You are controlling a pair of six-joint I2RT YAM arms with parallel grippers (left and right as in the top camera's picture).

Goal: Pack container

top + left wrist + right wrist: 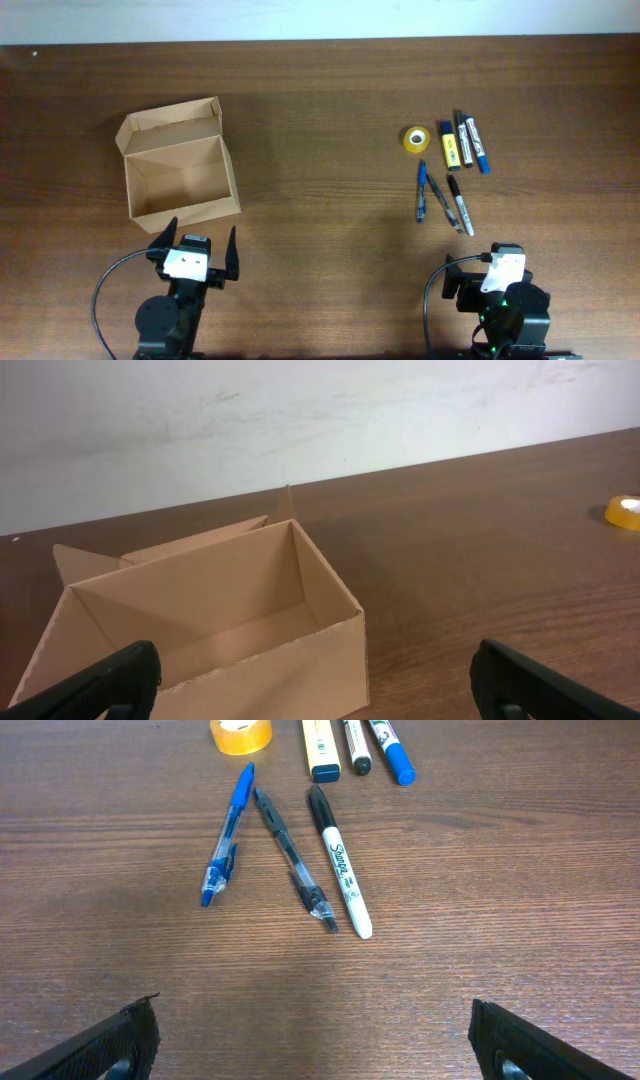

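Observation:
The tan cardboard container [178,172] stands open and empty at the left of the table, its lid flap folded back; it also shows in the left wrist view [215,630]. My left gripper [196,245] is open and empty just in front of it [315,685]. My right gripper [490,265] is open and empty at the front right [315,1045]. Ahead of it lie a blue pen [228,830], a black pen [293,857] and a white Sharpie marker [340,860].
A yellow tape roll [416,137] lies behind the pens, also in the right wrist view [241,734] and the left wrist view [625,510]. Beside it lie a yellow highlighter [449,146], a black marker [463,133] and a blue marker [478,145].

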